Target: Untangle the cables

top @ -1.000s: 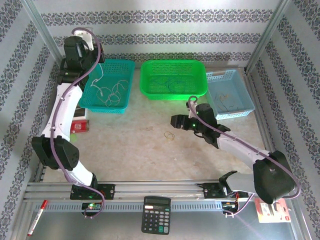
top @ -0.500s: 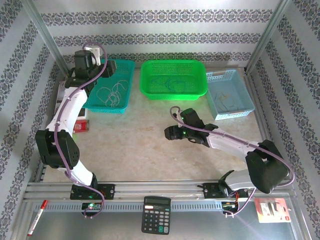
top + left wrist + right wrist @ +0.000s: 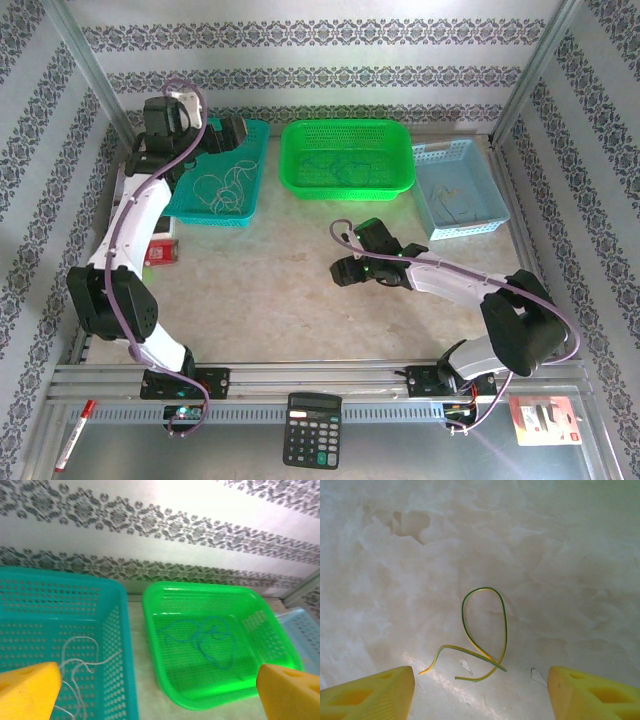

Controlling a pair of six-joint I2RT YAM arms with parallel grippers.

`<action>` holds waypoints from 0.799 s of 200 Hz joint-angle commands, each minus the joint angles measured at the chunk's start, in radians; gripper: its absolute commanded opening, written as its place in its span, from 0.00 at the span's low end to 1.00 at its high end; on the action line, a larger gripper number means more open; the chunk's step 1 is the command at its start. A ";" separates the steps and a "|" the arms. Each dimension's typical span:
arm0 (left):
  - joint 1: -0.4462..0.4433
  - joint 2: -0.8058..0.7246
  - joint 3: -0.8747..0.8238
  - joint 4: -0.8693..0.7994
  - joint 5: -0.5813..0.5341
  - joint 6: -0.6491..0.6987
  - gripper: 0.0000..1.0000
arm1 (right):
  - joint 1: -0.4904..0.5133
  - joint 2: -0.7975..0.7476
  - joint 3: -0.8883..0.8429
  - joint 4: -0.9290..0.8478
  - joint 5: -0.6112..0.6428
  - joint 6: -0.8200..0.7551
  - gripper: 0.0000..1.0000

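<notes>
A thin yellow-green cable (image 3: 505, 625) lies looped on the table, just ahead of my right gripper (image 3: 480, 682), which is open and hovers above it (image 3: 342, 270). My left gripper (image 3: 236, 133) is open and empty above the back rim of the teal basket (image 3: 256, 160). Whitish cables (image 3: 222, 188) lie loose in that basket, and in the left wrist view they (image 3: 75, 661) sit near the left gripper (image 3: 157, 680). A bluish cable (image 3: 215, 641) is coiled in the green basket (image 3: 150, 630), seen from above too (image 3: 340, 165).
A light blue basket (image 3: 492, 200) stands at the back right, next to the green basket (image 3: 345, 190). A red item (image 3: 160, 250) lies by the left arm. A calculator (image 3: 313, 430), a red pen (image 3: 75, 435) and a card (image 3: 545, 420) sit along the near rail.
My left gripper has opened and swung right over the teal basket's back rim. My right gripper has come down and now hovers over the yellow-green cable.
</notes>
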 commanded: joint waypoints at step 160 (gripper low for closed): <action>-0.205 -0.234 -0.358 0.105 0.064 -0.194 1.00 | -0.005 0.153 0.158 -0.055 -0.160 -0.109 0.00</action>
